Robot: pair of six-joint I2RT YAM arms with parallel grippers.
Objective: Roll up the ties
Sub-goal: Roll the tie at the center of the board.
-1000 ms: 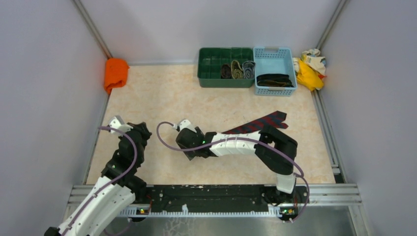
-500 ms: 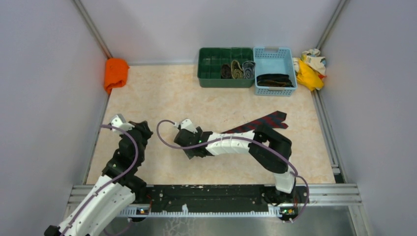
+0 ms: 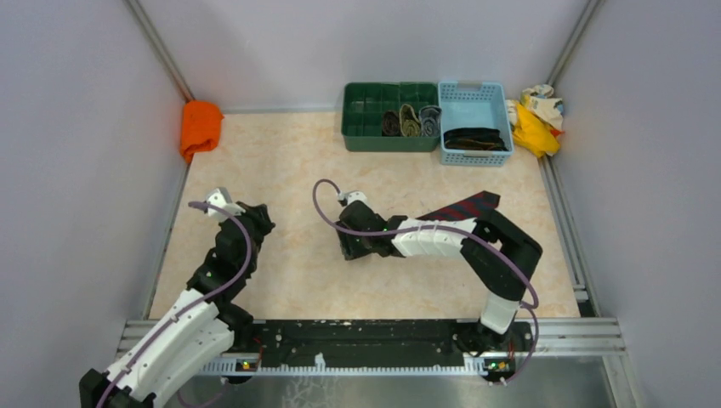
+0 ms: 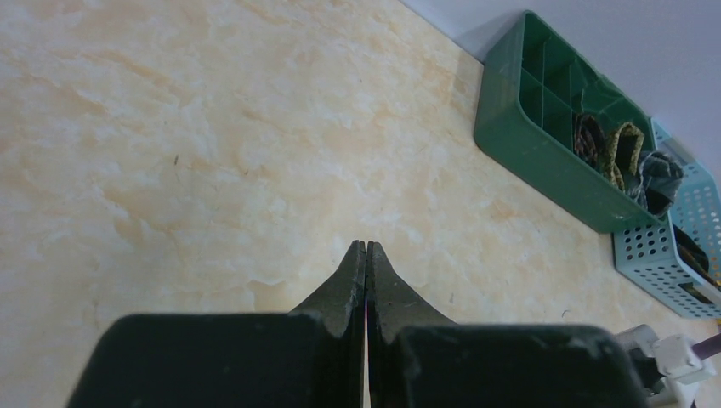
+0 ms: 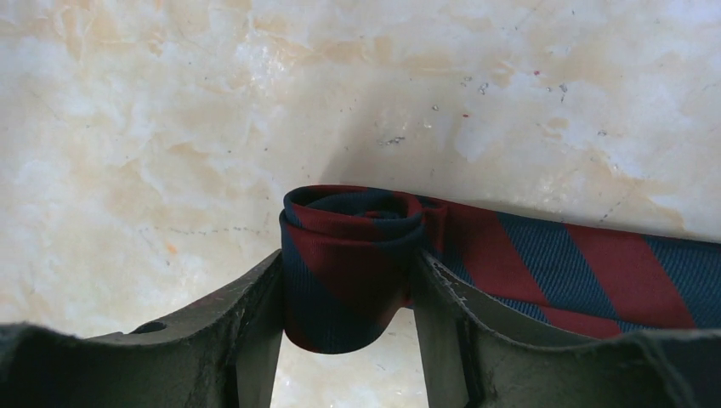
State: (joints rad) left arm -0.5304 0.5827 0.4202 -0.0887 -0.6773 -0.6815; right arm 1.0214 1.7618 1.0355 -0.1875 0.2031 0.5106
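A dark red and navy tie (image 3: 466,206) lies on the table, its wide end showing right of centre. Its other end is wound into a small roll (image 5: 349,263), and my right gripper (image 5: 349,293) is part open around that roll; in the top view this gripper (image 3: 355,242) sits at mid-table. The unrolled length runs off to the right (image 5: 612,272). My left gripper (image 4: 366,248) is shut and empty over bare table, at the left in the top view (image 3: 253,223). Three rolled ties (image 3: 411,121) sit in the green bin (image 3: 366,119), also seen in the left wrist view (image 4: 621,149).
A light blue basket (image 3: 474,95) holding dark ties (image 3: 474,138) stands right of the green bin at the back. An orange cloth (image 3: 201,126) lies at the back left. Yellow and cream rags (image 3: 537,115) lie at the back right. Walls close in on three sides.
My right gripper has moved to the right along the tie, and less of the flat tie now shows. My left arm has shifted slightly right and forward.
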